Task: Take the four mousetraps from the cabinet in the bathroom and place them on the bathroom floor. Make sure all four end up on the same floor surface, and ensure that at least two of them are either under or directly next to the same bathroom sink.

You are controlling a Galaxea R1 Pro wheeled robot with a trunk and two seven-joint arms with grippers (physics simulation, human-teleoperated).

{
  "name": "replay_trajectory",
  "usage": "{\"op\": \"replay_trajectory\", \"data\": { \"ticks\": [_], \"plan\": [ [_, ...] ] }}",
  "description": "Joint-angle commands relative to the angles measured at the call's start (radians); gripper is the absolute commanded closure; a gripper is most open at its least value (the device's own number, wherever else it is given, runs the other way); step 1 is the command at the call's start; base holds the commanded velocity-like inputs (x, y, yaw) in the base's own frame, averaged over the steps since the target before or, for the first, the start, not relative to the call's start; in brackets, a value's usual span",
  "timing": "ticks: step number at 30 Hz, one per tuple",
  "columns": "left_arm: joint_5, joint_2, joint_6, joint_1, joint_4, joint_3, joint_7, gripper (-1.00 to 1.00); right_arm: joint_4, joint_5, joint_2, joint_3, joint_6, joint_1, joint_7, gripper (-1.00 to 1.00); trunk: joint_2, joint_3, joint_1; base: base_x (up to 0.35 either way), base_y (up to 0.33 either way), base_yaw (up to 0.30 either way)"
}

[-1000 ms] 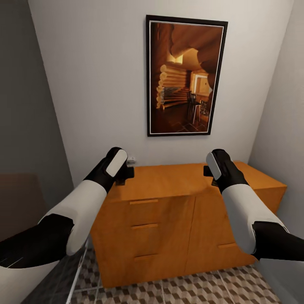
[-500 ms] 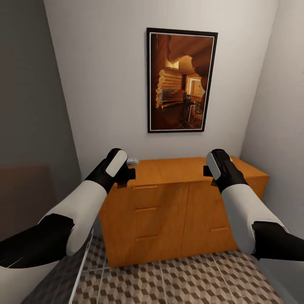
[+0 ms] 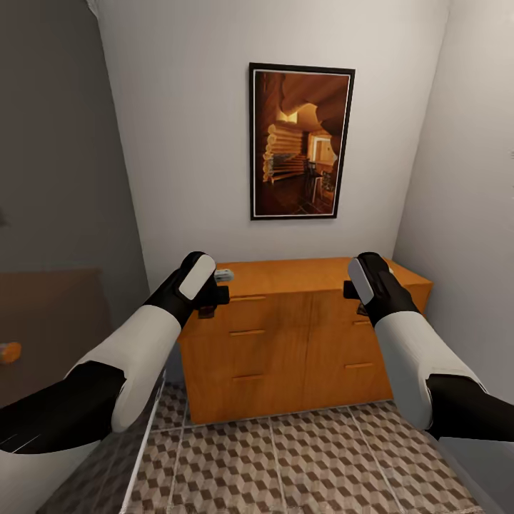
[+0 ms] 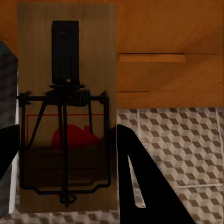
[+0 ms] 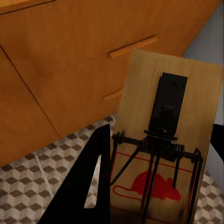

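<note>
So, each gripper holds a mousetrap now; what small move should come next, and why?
Probably turn away from the cabinet toward the sink. The left gripper and right gripper each hold a mousetrap, both above the floor, so placing is what remains.

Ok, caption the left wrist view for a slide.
Left end effector holding a mousetrap above the tiled floor, facing the wooden cabinet.

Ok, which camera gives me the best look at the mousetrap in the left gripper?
The left wrist view: the mousetrap faces the camera flat, with spring, wire bar and red mouse print clear, a dark finger beside it. The head view shows both grippers over the cabinet; the trap is too small to make out. The right wrist view shows another trap.
</note>
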Motion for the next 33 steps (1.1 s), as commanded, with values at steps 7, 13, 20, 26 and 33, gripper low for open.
{"op": "replay_trajectory", "data": {
  "ticks": [7, 13, 20, 26, 33],
  "plan": [
    [0.006, 0.000, 0.004, 0.000, 0.037, -0.002, 0.008, 1.00, 0.004, -0.014, 0.000, -0.004, 0.001, 0.007, -0.010, 1.00, -0.001, -0.001, -0.001, -0.347, 0.000, 0.000],
    [0.004, 0.000, 0.001, 0.009, 0.091, -0.003, 0.005, 1.00, 0.003, -0.013, 0.001, -0.003, 0.001, 0.066, -0.010, 1.00, -0.001, -0.001, -0.001, -0.346, 0.000, 0.000],
    [-0.003, 0.000, -0.009, 0.019, 0.135, -0.005, -0.004, 1.00, 0.004, -0.014, 0.002, -0.003, 0.001, 0.157, 0.001, 1.00, -0.001, -0.001, -0.001, -0.347, 0.000, 0.000],
    [-0.006, 0.000, -0.013, 0.087, 0.144, -0.005, -0.006, 1.00, 0.004, -0.007, 0.000, -0.002, 0.001, 0.259, 0.050, 1.00, -0.001, -0.001, -0.001, -0.347, 0.000, 0.000],
    [0.000, 0.000, -0.108, 0.229, 0.148, -0.005, -0.026, 1.00, 0.004, 0.013, -0.015, 0.000, -0.051, 0.430, 0.117, 1.00, -0.001, -0.001, -0.001, -0.347, 0.000, 0.000]
  ]
}}
